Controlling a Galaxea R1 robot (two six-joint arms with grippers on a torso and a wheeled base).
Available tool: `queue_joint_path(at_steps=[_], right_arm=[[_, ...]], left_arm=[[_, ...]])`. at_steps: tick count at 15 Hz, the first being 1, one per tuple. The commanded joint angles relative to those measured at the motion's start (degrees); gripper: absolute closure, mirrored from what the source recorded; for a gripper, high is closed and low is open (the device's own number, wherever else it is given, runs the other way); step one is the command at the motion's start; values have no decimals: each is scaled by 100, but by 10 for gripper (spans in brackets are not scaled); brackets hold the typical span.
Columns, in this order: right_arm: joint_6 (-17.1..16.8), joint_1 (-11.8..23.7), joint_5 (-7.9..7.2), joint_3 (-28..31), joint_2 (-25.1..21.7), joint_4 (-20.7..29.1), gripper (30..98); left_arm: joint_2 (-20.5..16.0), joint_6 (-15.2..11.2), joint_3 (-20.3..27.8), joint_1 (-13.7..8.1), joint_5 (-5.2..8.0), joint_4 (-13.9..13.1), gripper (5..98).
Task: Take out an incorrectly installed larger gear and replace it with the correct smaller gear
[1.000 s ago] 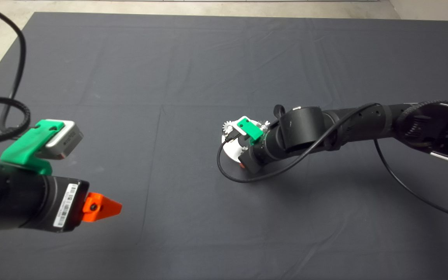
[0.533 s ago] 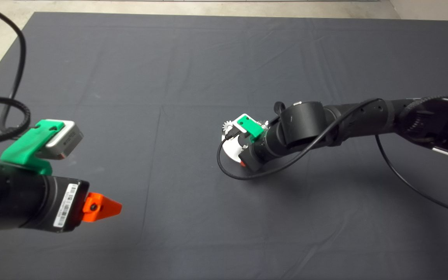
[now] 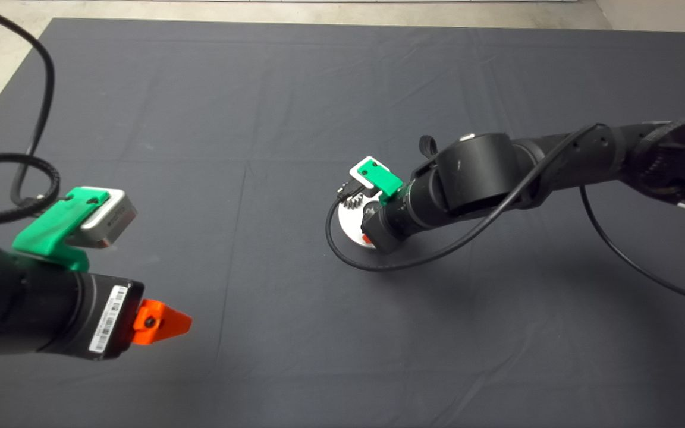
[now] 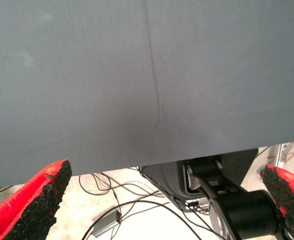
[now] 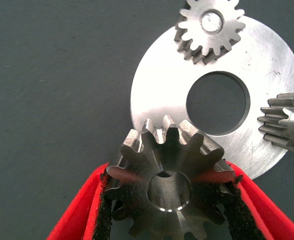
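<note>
My right gripper (image 5: 169,212) is shut on the larger gear (image 5: 169,182), a dark grey toothed gear with a shiny face around its open bore. It holds the gear clear above the near edge of a round steel plate (image 5: 156,100). In the head view the right gripper (image 3: 370,233) hangs over that plate (image 3: 347,229) at the mat's middle, and the held gear is hidden under the wrist. My left gripper (image 3: 164,321) waits open and empty at the lower left, with its fingers (image 4: 37,200) far apart. The smaller gear is out of view.
Two small bright silver gears (image 5: 210,25) (image 5: 286,127) with pin-filled centres sit on the plate's rim, around its large centre hole. A black cable (image 3: 342,252) loops beside the plate. Beyond the mat's edge, the left wrist view shows cables and equipment (image 4: 226,200) on the floor.
My right gripper has risen from the plate with the larger gear in it. The left arm has shifted slightly.
</note>
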Motion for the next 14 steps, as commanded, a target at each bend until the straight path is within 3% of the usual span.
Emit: queue_joint_path(at_steps=[1, 5, 12, 14], right_arm=[[208, 306, 44, 552, -495, 310, 800], [248, 280, 44, 1204, -1472, 301, 800], [202, -320, 36, 1352, -2037, 203, 800], [160, -484, 36, 1356, -2099, -106, 800]], left_arm=[[9, -42, 71, -39, 13, -93, 55], [18, -42, 71, -39, 13, -93, 55], [123, -68, 71, 40, 30, -93, 55], [123, -72, 71, 49, 39, -93, 55]])
